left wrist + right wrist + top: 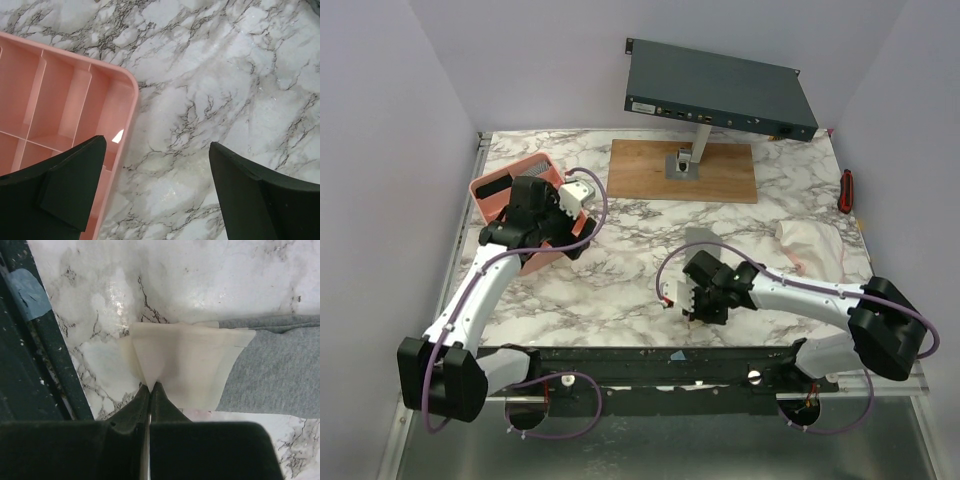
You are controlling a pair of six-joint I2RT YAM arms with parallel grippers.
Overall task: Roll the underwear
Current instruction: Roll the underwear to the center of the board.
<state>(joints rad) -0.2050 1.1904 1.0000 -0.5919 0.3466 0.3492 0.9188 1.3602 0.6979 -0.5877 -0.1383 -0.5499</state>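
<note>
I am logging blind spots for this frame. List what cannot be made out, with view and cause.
1. Right wrist: the grey underwear runs off the right edge; the shut right gripper covers the pinched waistband.
2. Top external: that gripper hides most of it.
3. Left wrist: the pink tray is cut by the left edge and a finger of the open left gripper.
4. Top external: the red-handled tool is too small to identify.

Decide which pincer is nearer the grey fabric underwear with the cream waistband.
Right. The right pincer is shut on the grey fabric underwear, at its cream waistband; the left pincer hangs open at the pink plastic tray, far off.
</note>
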